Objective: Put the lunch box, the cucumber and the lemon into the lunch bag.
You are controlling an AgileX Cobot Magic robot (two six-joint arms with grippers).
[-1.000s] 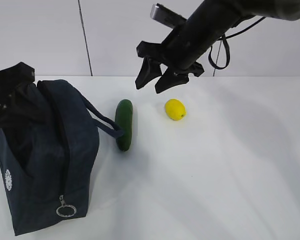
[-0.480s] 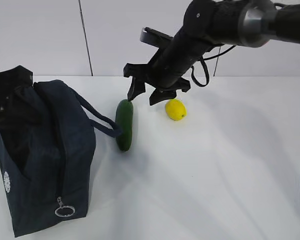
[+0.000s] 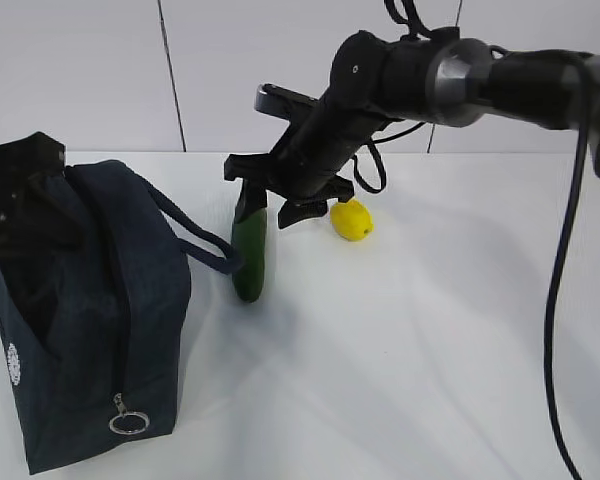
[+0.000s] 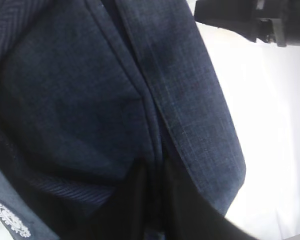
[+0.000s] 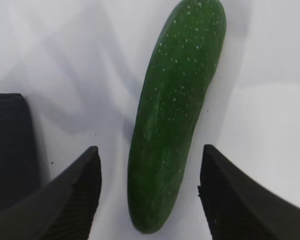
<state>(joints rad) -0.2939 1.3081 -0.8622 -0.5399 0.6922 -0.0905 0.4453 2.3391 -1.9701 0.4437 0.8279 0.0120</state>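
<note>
The dark navy lunch bag (image 3: 90, 320) stands at the left, its top held open. My left gripper (image 3: 25, 185) is shut on a fold of the lunch bag's fabric (image 4: 180, 100), pinched between the dark fingers (image 4: 135, 205). The dark green cucumber (image 3: 250, 262) lies on the white table just right of the bag's handle (image 3: 195, 240). My right gripper (image 3: 267, 208) is open and straddles the cucumber's far end without touching it; in the right wrist view the cucumber (image 5: 175, 115) lies between the gripper's (image 5: 149, 150) spread fingers. The yellow lemon (image 3: 352, 220) sits to the right. The lunch box is out of view.
The bag's handle strap (image 5: 7, 150) lies just left of my right gripper's left finger. A metal zipper ring (image 3: 128, 423) hangs on the bag's front. White table (image 3: 430, 350) stretches to the right and front, with a white wall behind.
My right gripper has come down and to the left, from above the lemon to around the cucumber's far end, and spread a little wider. My left gripper still holds the bag.
</note>
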